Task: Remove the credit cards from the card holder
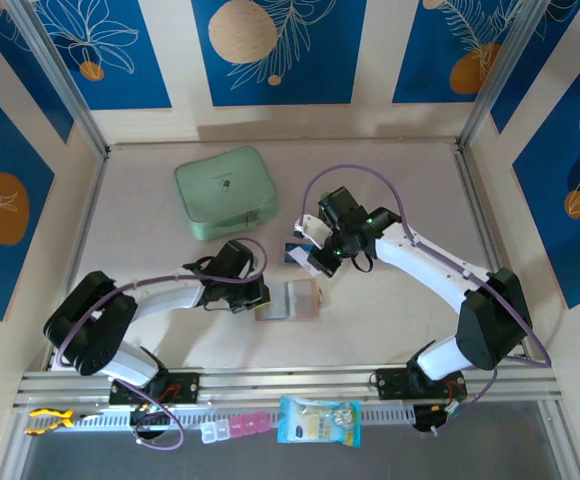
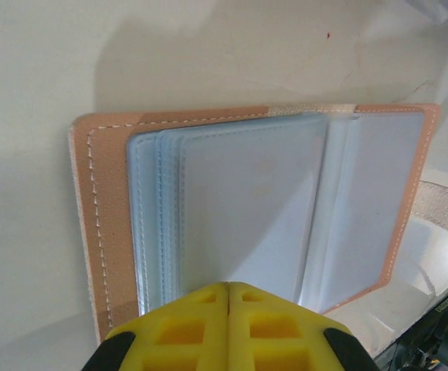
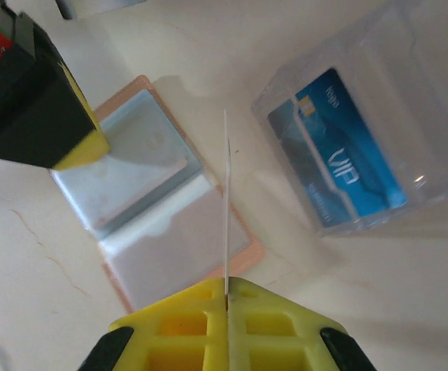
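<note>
- Here we see the card holder lying open and flat on the desk, between the two arms, with its grey clear-plastic pockets facing up inside the tan leather cover.
- In the left wrist view, the pockets fan out in several layers from the stitched left edge, and we cannot make out any card inside them.
- The left tool has its yellow fingers pressed together, with the tips at the near edge of the card holder. We cannot tell whether they pinch that edge or merely rest on it.
- The right tool is clamped on a thin card, held edge-on to its camera just beyond the card holder's far edge. From that angle we cannot tell the colour of its face.
- A blue card marked "VIP" lies inside a clear plastic box, which stands on the desk just beside the card holder, on its far side.
- A mint-green zip case sits farther back on the desk, well apart from both tools.
</note>
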### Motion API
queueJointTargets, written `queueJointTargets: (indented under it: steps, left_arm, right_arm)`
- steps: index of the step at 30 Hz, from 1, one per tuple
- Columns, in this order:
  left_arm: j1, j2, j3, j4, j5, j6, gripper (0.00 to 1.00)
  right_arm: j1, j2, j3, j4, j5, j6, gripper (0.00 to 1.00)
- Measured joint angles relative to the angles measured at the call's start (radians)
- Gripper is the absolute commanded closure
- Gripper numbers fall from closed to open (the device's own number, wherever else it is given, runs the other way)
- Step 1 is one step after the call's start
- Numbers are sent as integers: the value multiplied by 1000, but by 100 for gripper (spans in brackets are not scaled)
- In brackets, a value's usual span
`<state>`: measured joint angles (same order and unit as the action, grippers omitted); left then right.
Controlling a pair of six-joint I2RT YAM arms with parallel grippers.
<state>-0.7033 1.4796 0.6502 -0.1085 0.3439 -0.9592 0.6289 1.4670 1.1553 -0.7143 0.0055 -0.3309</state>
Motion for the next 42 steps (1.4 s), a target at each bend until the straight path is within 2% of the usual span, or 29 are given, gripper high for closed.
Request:
queueJointTargets:
  steps: [7, 14, 27, 42]
  left_arm:
    - [0, -49, 0, -13, -16, 0, 94]
    - [8, -111, -16, -34, -36, 0, 93]
    - [66, -202, -64, -87, -48, 19, 93]
    - [114, -246, -92, -121, -50, 45, 93]
  right_arm:
    - [-68, 89, 163, -37, -3, -283, 100]
    - [-140, 262, 351, -109, -72, -416, 100]
    - [-187, 566, 656, -338, -163, -526, 100]
    - [-189, 711, 795, -496, -153, -580, 100]
